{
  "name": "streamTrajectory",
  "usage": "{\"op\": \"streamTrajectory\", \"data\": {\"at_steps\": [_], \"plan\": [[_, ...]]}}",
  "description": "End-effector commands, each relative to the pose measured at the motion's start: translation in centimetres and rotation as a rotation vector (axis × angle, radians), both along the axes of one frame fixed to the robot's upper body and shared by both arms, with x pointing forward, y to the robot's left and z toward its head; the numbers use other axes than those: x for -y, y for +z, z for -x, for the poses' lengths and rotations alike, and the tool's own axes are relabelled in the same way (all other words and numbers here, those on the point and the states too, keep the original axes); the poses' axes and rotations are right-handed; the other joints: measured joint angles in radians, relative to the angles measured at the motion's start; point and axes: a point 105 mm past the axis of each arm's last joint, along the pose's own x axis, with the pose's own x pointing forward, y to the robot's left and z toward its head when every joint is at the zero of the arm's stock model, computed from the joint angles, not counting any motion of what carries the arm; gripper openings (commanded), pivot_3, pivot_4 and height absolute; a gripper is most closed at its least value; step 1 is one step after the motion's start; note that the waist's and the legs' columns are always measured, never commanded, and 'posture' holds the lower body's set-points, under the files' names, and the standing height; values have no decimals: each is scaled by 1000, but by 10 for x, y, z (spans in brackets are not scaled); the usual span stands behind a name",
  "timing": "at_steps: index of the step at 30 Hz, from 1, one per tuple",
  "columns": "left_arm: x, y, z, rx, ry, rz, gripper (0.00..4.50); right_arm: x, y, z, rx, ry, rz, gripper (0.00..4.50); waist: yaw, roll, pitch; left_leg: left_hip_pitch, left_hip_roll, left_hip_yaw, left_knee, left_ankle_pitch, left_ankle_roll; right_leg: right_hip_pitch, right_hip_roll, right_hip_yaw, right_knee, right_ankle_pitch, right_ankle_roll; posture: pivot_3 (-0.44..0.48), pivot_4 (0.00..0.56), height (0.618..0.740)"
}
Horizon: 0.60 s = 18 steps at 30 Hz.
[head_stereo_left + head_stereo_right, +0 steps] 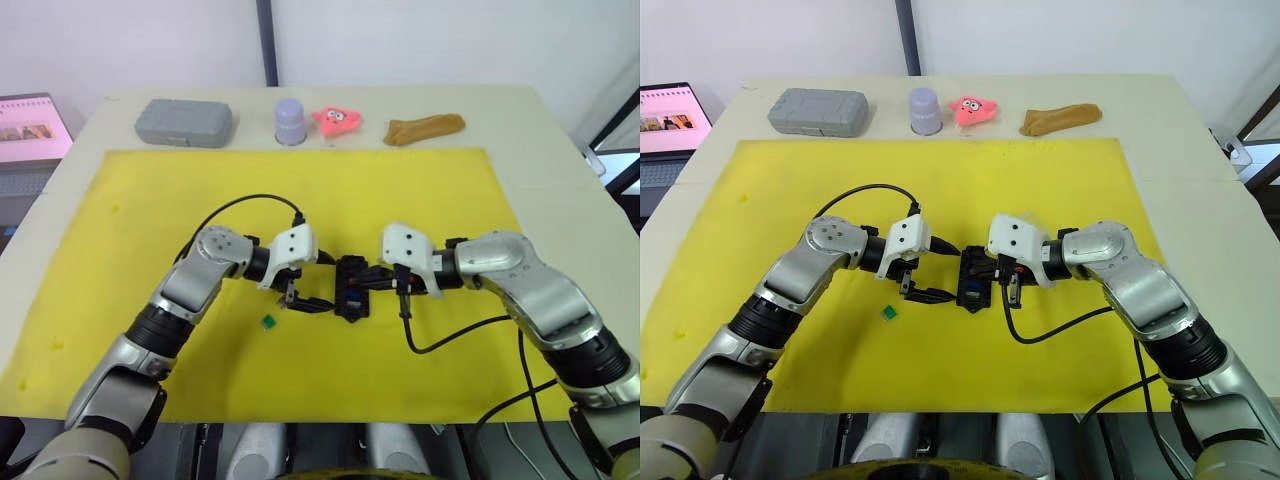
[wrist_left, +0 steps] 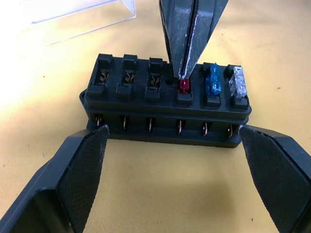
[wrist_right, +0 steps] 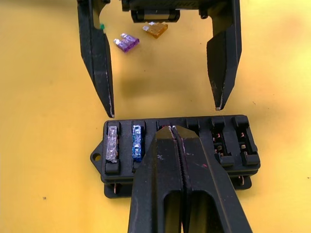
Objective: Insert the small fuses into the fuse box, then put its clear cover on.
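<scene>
Left eye view: fuse box point(image 1: 351, 286) on yellow mat point(image 1: 120, 260), between left gripper point(image 1: 310, 285) and right gripper point(image 1: 372, 278); green fuse point(image 1: 267, 321) near the left fingers. Left wrist view: left fingers point(image 2: 80, 170) spread wide, flanking the box; right fingers pressed together on red fuse point(image 2: 184, 86), beside blue fuse point(image 2: 214, 83) and clear fuse point(image 2: 238, 82); clear cover point(image 2: 82, 14) beyond. Right wrist view: purple fuse point(image 3: 126, 42) and amber fuse point(image 3: 155, 30) loose past the left fingers.

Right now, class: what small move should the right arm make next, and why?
Probably press the red fuse fully down, then let go. The right gripper is shut on it at the fuse box; the blue fuse and clear fuse sit seated beside it. Three slots stay empty.
</scene>
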Motion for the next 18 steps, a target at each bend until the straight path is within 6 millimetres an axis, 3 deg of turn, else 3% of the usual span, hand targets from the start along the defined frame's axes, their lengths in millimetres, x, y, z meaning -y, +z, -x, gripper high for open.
{"op": "streamTrajectory", "data": {"at_steps": [1, 5, 10, 18], "plan": [[3, 11, 1, 46, -14, 14, 4500, 16, -33, 0, -76, -57, 127, 28, 0, -1, -1, 0, 0, 0, 0, 0, 0, 0, 0, 0, 0, 0, 0, 0, 150, 740], [2, 11, 1, 45, -12, 14, 4500, 15, -28, 0, -68, -49, 111, 28, 1, -3, -4, 1, 0, 0, 0, 0, 0, 1, 0, 0, 0, 0, 0, 0, 150, 740], [-2, 17, 0, 53, -11, 25, 4500, 5, 3, -4, -45, -44, -22, 28, 0, -4, -4, 1, 0, 0, 0, 0, 0, 1, 0, 0, 0, 0, 0, 0, 150, 740], [-21, 44, 3, 12, -14, 58, 4500, 4, 53, 2, -52, -24, -162, 28, -1, -3, -3, -2, 0, 0, 0, 0, 0, -2, 0, 0, 0, 0, 0, 0, 150, 740]]}}
